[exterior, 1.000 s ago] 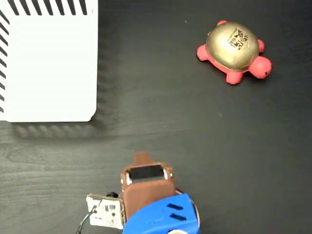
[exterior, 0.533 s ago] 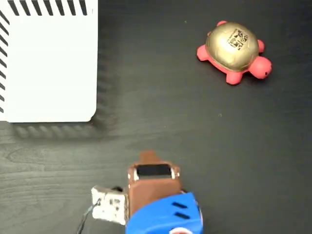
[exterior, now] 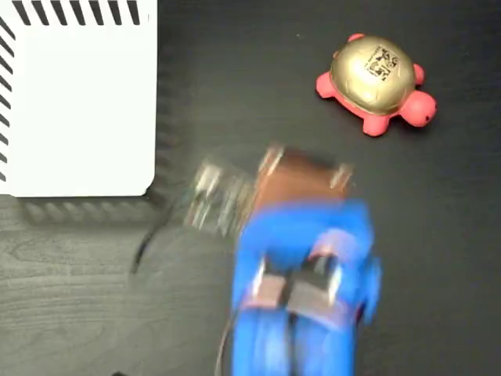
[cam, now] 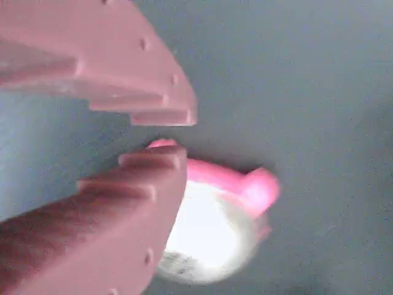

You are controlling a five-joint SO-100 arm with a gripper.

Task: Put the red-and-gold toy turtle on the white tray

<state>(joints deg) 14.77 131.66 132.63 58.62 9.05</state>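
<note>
The pincer [cam: 178, 136] shows up close in the wrist view, jaws parted by a narrow gap and nothing between them. Just past the fingertips [cam: 156, 163] sits the red-and-gold toy turtle [exterior: 373, 81], apart from them, partly hidden behind the lower finger. In the fixed view the turtle rests upright on the dark desk [exterior: 438, 258] near the upper right, gold shell up with its small black code showing, head toward the right. It lies free on open desk, so it is still to be picked up. The white tray [exterior: 78, 102] fills the upper left corner, well apart from the turtle, striped edges showing and its surface bare; it reads as the drop spot once the toy is in hand. The blue arm [exterior: 301, 274] comes up from the bottom edge, heavily blurred, its brown wrist section leading and angled toward the turtle. My read: this is the approach, and the jaws look too narrow for that shell as they stand.
</note>
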